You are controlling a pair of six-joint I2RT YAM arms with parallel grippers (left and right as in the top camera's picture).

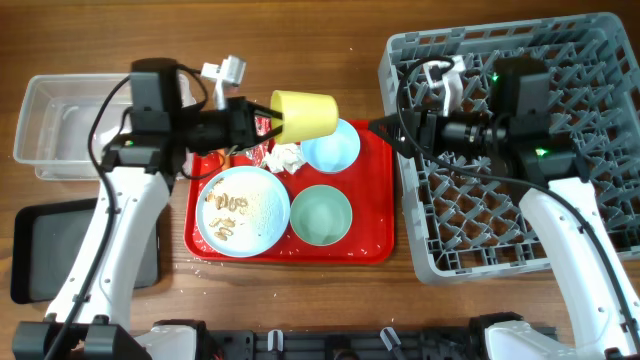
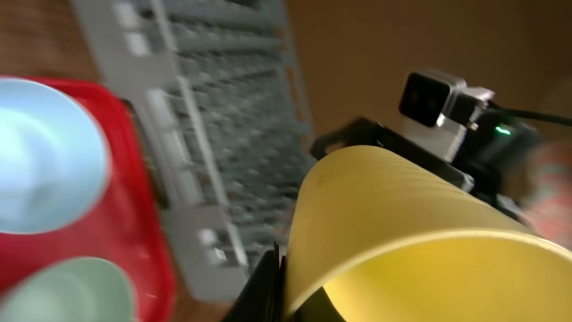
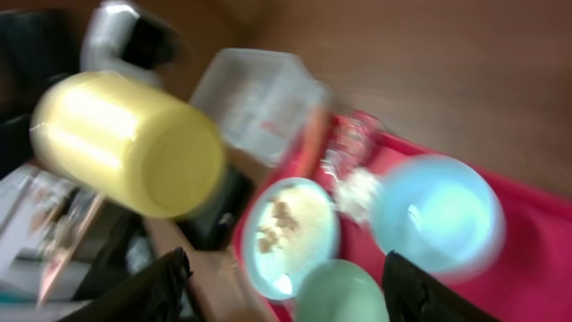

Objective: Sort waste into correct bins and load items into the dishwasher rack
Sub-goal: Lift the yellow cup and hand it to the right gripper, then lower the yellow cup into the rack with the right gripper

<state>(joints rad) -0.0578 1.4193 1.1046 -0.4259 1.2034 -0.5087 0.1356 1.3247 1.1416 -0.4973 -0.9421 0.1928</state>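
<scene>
Nearest, at the left, the black tray (image 1: 40, 250) lies on the wooden surface (image 1: 300, 40). On the near half of the red serving tray (image 1: 375, 215) sits the light-blue plate (image 1: 243, 210), carrying beige crumbs (image 1: 228, 205), with the pale-green bowl (image 1: 320, 216) just to its right. Behind these, the crumpled tissue (image 1: 285, 157) and the light-blue bowl (image 1: 330, 148) sit side by side.

Above the red tray's far edge, the left end effector (image 1: 266, 122) is clamped on the rim of the yellow cup (image 1: 305, 115). The cup is held clear of the tray, tipped on its side, with its base pointing right toward the rack (image 1: 600, 150).

The right end effector (image 1: 385, 128) hovers where the red tray meets the rack. Its fingers (image 3: 152, 286) are spread apart, grip nothing and face the cup's base.

The clear tub (image 1: 60, 120) sits far left, beyond the black tray. The rack fills the right side of the surface from near to far.
</scene>
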